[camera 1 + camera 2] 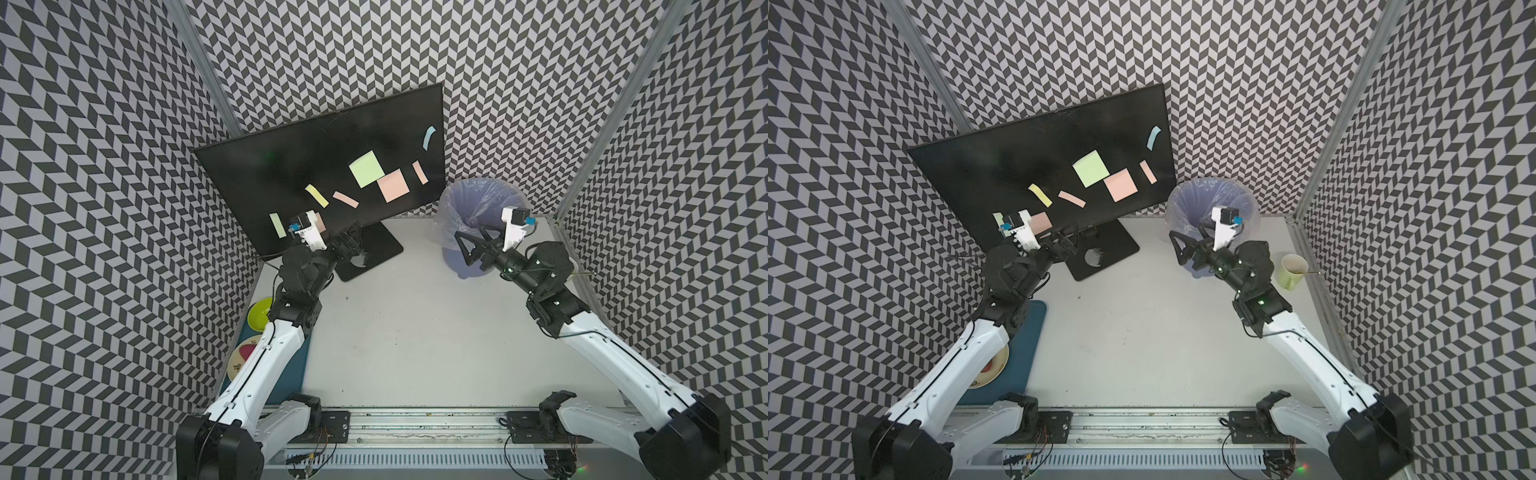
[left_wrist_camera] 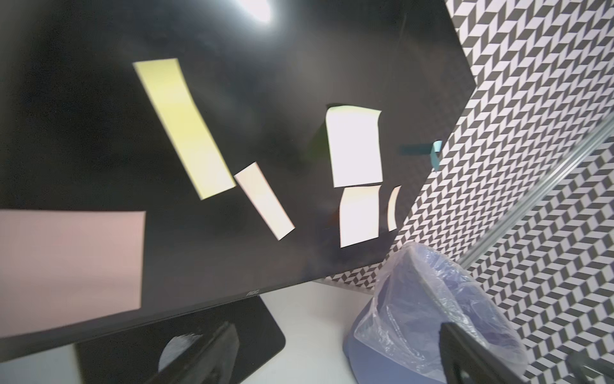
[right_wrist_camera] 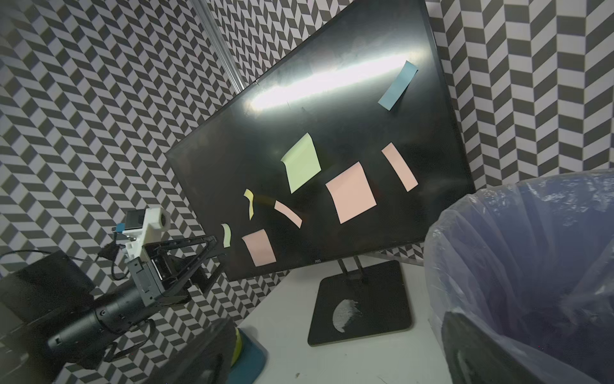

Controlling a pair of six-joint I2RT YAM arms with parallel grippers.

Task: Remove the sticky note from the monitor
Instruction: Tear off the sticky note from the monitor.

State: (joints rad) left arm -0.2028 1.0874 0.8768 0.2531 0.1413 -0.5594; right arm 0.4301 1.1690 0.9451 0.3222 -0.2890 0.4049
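Mug (image 1: 1292, 270) holds a thin stick (image 1: 1310, 272); bag-lined bin (image 1: 1183, 203) stands beside monitor (image 1: 1017, 174).

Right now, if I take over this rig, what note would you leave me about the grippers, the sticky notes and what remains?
Left gripper: open, empty, close to the low pink square note on the monitor.
Right gripper: open, empty, over the lined bin, at its near rim.
Done: no note is held; bin contents not visible.
Left: eight notes on the screen, all to peel off.
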